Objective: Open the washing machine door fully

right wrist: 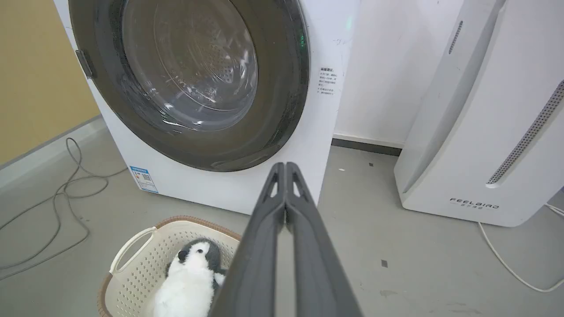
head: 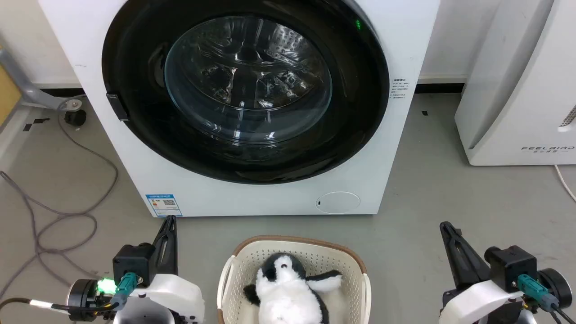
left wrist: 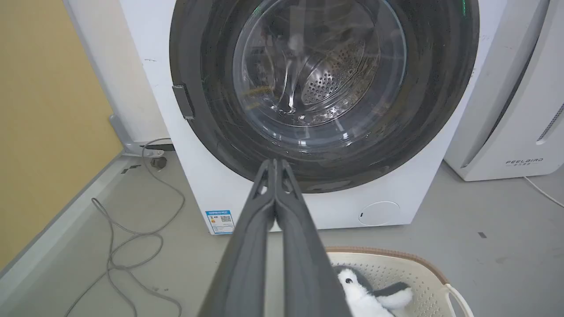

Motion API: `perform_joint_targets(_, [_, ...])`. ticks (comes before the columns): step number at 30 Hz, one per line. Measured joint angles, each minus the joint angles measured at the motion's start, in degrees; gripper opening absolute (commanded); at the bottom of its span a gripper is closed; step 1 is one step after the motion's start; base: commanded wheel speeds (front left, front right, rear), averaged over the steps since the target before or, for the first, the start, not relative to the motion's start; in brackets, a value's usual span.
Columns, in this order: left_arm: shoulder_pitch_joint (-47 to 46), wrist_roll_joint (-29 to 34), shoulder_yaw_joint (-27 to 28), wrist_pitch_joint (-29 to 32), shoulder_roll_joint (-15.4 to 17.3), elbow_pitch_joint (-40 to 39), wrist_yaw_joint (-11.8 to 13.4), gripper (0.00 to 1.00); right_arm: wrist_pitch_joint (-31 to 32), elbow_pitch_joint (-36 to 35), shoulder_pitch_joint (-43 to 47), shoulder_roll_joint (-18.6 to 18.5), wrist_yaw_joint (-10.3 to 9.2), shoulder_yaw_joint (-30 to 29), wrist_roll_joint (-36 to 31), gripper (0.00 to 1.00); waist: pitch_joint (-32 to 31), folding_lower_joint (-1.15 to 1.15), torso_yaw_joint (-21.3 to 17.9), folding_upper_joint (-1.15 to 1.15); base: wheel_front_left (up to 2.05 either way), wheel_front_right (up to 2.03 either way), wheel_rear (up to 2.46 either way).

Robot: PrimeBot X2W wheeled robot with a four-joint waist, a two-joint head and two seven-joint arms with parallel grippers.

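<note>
Hanging low w/ both claws clenched: left claw (head: 170, 223) has its two dark fingers pressed together, tips pointing toward the machine. Right claw (head: 446, 228) is the same, fingers tight together.

Between them on the floor (head: 427, 180) sits a cream perforated basket (head: 297, 241) w/ brown rim & side handles. Inside it lies one plush penguin (head: 288, 288), black & white.

Beyond the basket, near but apart, is the washing machine (head: 252, 198): white front, blue sticker (head: 164, 205) lower left, round flap (head: 337, 202) lower right. The washing machine door (head: 245, 90) is shut flush against that front, a glossy black ring w/ a clear glass bowl and a dark tab (head: 118, 106) on its left edge. Thru the glass the steel drum (left wrist: 326, 79) shows; reflections, so can't tell what's in it.

To the right, apart, stands a white FEELBIRD appliance (head: 517, 90). Grey cables (head: 58, 216) loop on the floor to the left.
</note>
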Motion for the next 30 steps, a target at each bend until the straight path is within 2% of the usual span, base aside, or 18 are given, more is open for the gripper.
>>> perform_joint_targets(14, [0.0, 0.0, 0.0, 0.0, 0.0, 0.0, 0.0, 0.00, 0.0, 0.0, 0.0, 0.0, 0.00, 0.0, 0.0, 0.00, 0.0, 0.00, 0.0, 0.00, 0.00, 0.00, 0.00])
perform_joint_targets(15, [0.0, 0.0, 0.0, 0.0, 0.0, 0.0, 0.0, 1.00, 0.0, 0.0, 0.0, 0.0, -0.01, 0.0, 0.0, 1.00, 0.0, 0.00, 0.0, 0.00, 0.00, 0.00, 0.00])
perform_joint_targets(30, [0.0, -0.3, -0.8, -1.1, 0.0, 0.0, 1.1, 1.00, -1.1, -0.7, 0.1, 0.0, -0.01, -0.6, 2.4, 1.00, 0.2, 0.00, 0.0, 0.00, 0.00, 0.00, 0.00])
